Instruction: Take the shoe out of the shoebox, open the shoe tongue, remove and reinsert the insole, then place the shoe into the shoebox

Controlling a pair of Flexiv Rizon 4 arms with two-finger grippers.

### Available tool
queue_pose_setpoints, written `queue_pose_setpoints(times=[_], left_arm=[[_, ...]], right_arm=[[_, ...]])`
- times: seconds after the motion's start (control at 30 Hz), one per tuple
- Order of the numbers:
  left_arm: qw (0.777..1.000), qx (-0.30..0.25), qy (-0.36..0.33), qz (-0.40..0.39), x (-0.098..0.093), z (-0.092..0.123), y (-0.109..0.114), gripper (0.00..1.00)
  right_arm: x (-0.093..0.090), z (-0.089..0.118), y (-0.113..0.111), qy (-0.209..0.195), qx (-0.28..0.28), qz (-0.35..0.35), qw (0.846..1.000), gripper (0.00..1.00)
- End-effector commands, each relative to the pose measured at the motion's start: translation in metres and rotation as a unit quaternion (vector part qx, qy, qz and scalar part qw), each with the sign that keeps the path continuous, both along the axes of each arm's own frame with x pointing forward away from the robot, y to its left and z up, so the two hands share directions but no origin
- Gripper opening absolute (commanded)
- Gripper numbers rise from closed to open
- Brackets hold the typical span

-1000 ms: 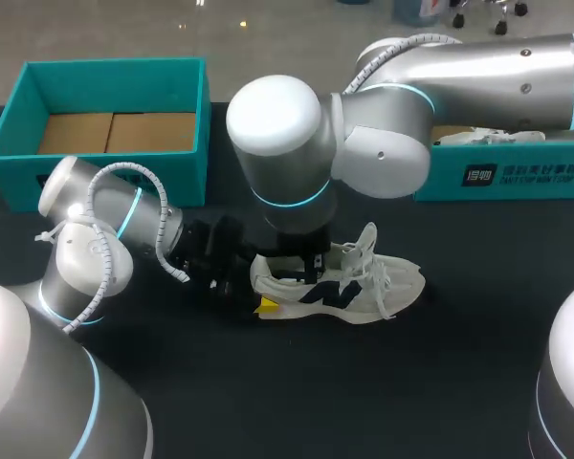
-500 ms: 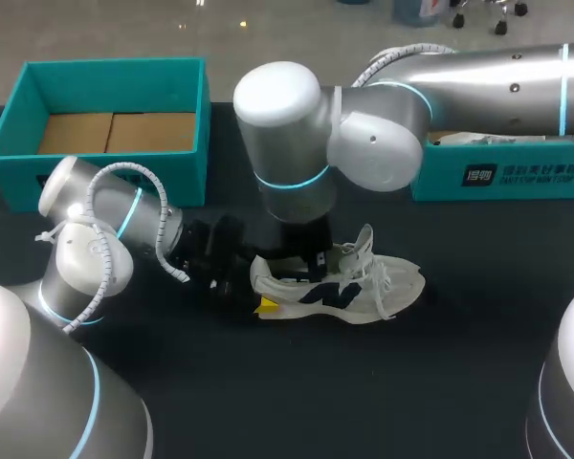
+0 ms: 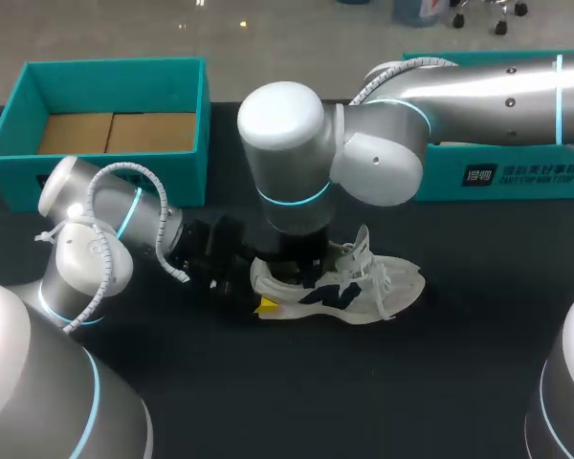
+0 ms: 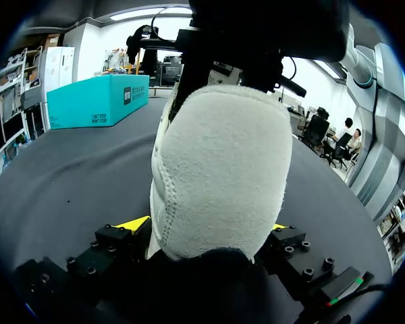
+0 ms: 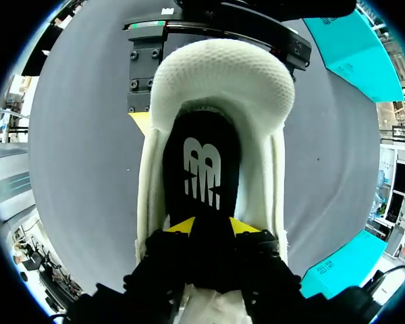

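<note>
A white sneaker (image 3: 368, 282) stands upright on the black table, toe pointing right. My left gripper (image 3: 241, 287) holds its heel (image 4: 223, 175), one yellow-tipped finger pressing each side (image 4: 206, 229). From above, my right gripper (image 3: 306, 266) reaches into the shoe's mouth. In the right wrist view its tips (image 5: 212, 228) stand a little apart over the black insole (image 5: 202, 169), which lies flat inside the padded white collar (image 5: 219, 67). The tongue and laces (image 3: 368, 251) are pulled up toward the toe.
An open teal shoebox (image 3: 115, 72) with a cardboard bottom stands at the back left. A second teal box (image 3: 517, 177) sits at the back right, partly under my right arm. Bare black table lies in front of the shoe.
My right arm has shifted slightly right and lower over the shoe, and its fingers have parted from shut. The left arm and the shoe have stayed in place.
</note>
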State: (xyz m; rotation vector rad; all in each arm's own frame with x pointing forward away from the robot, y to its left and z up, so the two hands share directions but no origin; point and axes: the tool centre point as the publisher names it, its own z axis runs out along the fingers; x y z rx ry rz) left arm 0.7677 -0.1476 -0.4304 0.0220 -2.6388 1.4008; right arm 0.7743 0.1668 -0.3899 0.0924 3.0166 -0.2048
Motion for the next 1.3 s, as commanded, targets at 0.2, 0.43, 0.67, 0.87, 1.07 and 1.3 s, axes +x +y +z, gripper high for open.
queue_pose_setpoints(times=[0.2, 0.43, 0.67, 0.87, 1.07, 1.3], left_arm=[[1.0, 0.001, 0.0, 0.0, 0.001, -0.002, 0.0, 0.0], [1.0, 0.001, 0.0, 0.0, 0.001, -0.002, 0.0, 0.0], [1.0, 0.001, 0.0, 0.0, 0.001, -0.002, 0.0, 0.0], [1.0, 0.001, 0.0, 0.0, 0.001, -0.002, 0.0, 0.0], [1.0, 0.001, 0.0, 0.0, 0.001, -0.002, 0.0, 0.0], [1.0, 0.001, 0.0, 0.0, 0.001, -0.002, 0.0, 0.0]], right_arm=[[0.002, -0.015, 0.008, -0.016, -0.005, 0.003, 1.0, 0.36], [-0.008, -0.043, 0.004, 0.02, -0.004, -0.01, 1.0, 0.35], [-0.021, -0.053, -0.005, 0.049, -0.01, -0.024, 0.998, 0.0], [-0.022, -0.04, -0.016, 0.077, -0.016, -0.054, 0.995, 0.0], [-0.018, -0.005, -0.024, 0.06, -0.003, -0.066, 0.996, 0.0], [-0.009, 0.033, -0.027, 0.0, 0.04, -0.062, 0.997, 0.0]])
